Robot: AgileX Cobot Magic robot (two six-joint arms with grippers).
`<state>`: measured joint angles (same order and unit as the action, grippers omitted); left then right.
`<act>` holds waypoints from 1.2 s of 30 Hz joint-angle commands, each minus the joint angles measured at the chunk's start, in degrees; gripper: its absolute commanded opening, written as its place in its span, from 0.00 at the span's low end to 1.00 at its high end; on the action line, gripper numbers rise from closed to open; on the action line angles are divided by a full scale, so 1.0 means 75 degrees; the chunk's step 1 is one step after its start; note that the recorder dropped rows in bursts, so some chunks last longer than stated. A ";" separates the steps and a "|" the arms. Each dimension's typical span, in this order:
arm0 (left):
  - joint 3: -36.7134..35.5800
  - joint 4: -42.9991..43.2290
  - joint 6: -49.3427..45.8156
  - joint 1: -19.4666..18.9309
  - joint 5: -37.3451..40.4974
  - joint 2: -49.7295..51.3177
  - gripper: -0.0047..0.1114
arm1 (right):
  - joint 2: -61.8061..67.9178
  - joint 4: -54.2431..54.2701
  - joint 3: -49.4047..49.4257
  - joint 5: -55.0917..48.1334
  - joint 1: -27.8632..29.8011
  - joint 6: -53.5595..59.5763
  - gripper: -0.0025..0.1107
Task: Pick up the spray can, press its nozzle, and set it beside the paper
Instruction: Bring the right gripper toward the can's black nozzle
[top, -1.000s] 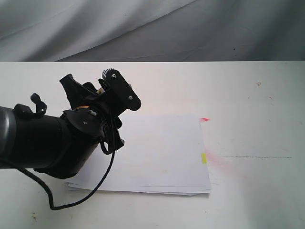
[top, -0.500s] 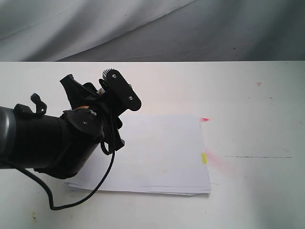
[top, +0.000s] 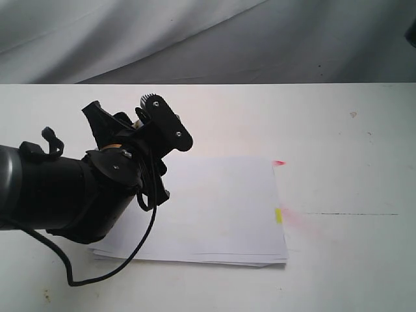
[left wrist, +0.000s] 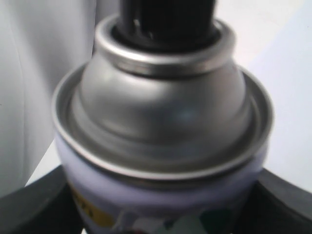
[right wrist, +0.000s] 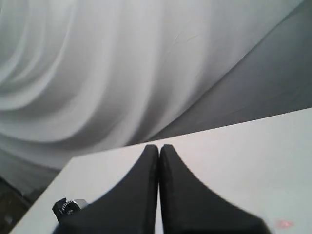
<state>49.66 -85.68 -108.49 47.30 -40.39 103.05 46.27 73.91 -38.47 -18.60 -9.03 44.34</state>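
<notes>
Exterior view: the left claw [top: 134, 123] is staying still above the paper [top: 221, 208], at its 10 o'clock corner, gripping the can [left wrist: 161, 112]. Only a dark bit [top: 412, 31] is newly poking in at 2 o'clock. Nothing is touching the nozzle [left wrist: 165, 19] yet. The right claw [right wrist: 159, 195] is clenched, holding nothing. Pressing is probably coming next.

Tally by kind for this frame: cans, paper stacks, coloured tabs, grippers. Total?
spray can: 1
paper stack: 1
tabs: 2 (red tab, yellow tab)
grippers: 2 (left gripper shut on the can, right gripper shut and empty)
Total: 6
</notes>
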 commanded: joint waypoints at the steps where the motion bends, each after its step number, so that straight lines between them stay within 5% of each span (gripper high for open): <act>1: 0.0074 0.0148 -0.0016 0.0036 -0.0153 -0.0064 0.04 | 0.2403 -0.1328 -0.2362 -0.1939 0.0283 0.0026 0.02; 6: 0.0074 0.0148 -0.0016 0.0036 -0.0153 -0.0064 0.04 | 0.5691 -0.1644 -0.5645 -0.5974 0.1290 0.0098 0.02; 8: 0.0074 0.0148 -0.0016 0.0036 -0.0153 -0.0064 0.04 | 0.6589 -0.2388 -0.6620 -0.6399 0.1366 0.0098 0.02; 20: 0.0074 0.0148 -0.0019 0.0036 -0.0174 -0.0064 0.04 | 0.8139 -0.2671 -0.6927 -0.6055 -0.0493 0.0768 0.02; 36: 0.0074 0.0065 -0.0184 0.0036 -0.0190 0.0321 0.04 | 0.8289 -0.2601 -0.6927 -0.5397 -0.1474 0.1087 0.02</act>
<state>49.66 -85.79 -109.50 47.30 -40.39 104.83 108.49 54.04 -89.77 -60.20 -19.98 52.12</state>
